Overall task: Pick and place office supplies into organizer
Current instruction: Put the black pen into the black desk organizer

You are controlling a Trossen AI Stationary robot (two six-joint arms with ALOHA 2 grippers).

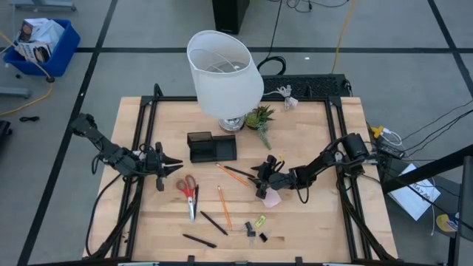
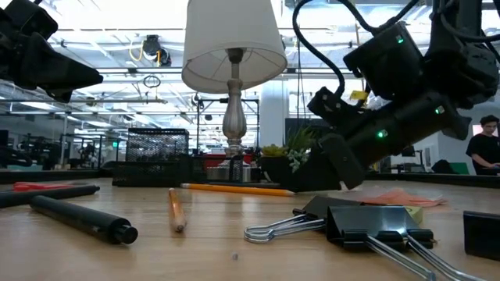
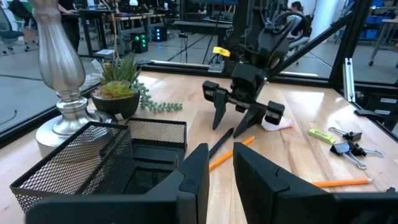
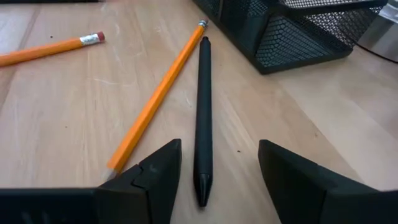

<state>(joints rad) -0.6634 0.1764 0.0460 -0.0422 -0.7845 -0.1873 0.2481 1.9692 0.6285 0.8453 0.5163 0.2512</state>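
1. Since the right gripper (image 1: 260, 179) hangs low near the table's middle with its fingers spread either side of a black pen (image 4: 202, 112), I'd guess the pen is the pick it's lining up. The pen's tip sits right between the fingers, not pinched yet.
2. An orange pencil (image 4: 155, 99) lies just beside that pen, angled so the two nearly meet at the far end, so a sloppy close could catch both.
3. The left gripper (image 1: 171, 168) waits by the left edge, fingers pressed nearly together, holding nothing.
4. The organizer (image 1: 211, 146) is black wire mesh with open compartments, sitting toward the back edge just in front of the lamp (image 1: 224, 70), a short carry from the pen.
5. Everything else is scattered toward the front edge: red scissors (image 1: 188, 188), more pencils and pens, a yellow-green piece (image 1: 259, 220), and binder clips (image 1: 256, 233) with shiny wire handles. A pink pad (image 1: 273, 197) sits right by the right gripper.
6. Smooth pale wood table, so the round pen could roll if nudged.
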